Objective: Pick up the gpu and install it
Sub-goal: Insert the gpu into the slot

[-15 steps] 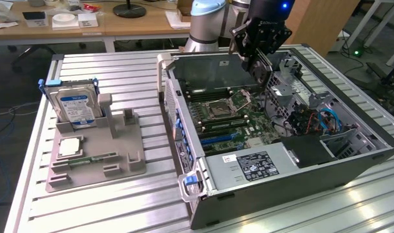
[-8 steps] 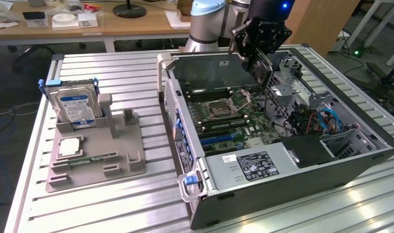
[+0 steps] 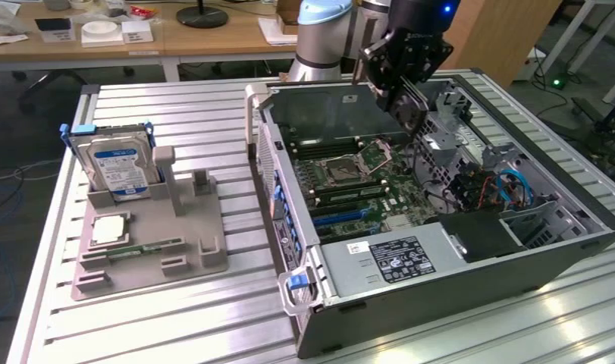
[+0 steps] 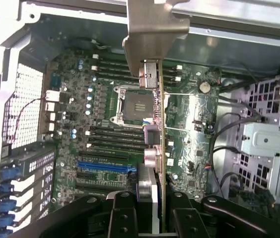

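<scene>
The gpu (image 4: 160,124) is seen edge-on in the wrist view as a thin card, with its pale metal bracket (image 4: 150,29) at the far end. My gripper (image 4: 155,218) is shut on it, one black finger (image 4: 125,213) on each side. In the exterior view the gripper (image 3: 403,95) hangs over the far end of the open computer case (image 3: 550,250), and the gpu (image 3: 416,115) points down toward the motherboard (image 3: 363,182). The card is above the board, apart from it, near the CPU socket (image 4: 135,104). A blue expansion slot (image 4: 103,166) lies beside the card's line.
A grey holder stand (image 3: 186,250) sits on the slatted table at the exterior view's left. It carries a silver hard drive (image 3: 115,163), a square chip (image 3: 107,227) and a green memory stick (image 3: 135,249). Inside the case are cables (image 3: 509,186), a power supply (image 3: 398,258) and a metal drive cage (image 4: 271,144).
</scene>
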